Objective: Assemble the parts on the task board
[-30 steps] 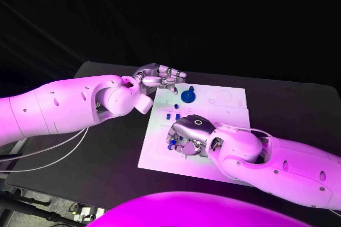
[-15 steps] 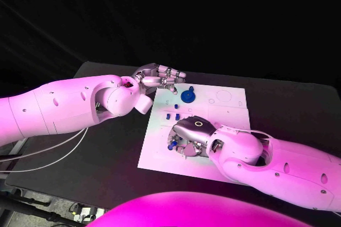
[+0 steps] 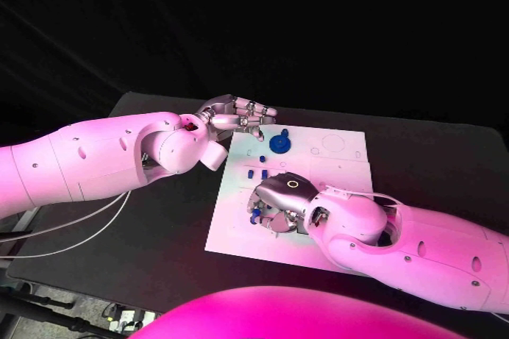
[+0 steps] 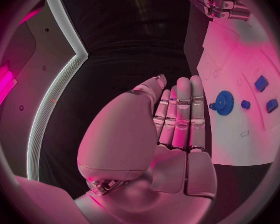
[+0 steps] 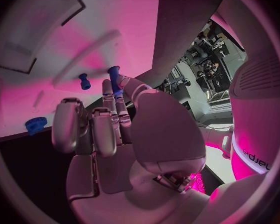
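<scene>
Right robot hand [image 3: 281, 203] stayed in place, pinching blue peg [image 5: 114, 77]

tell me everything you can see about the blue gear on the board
The blue gear is a small round toothed wheel that looks like plastic, with a raised hub at its centre. It lies flat near the far edge of the white task board, beside a smaller blue part. Nothing touches it: the left hand hovers close by with its fingers together and nothing in them, and the right hand is busy at the near part of the board.
</scene>
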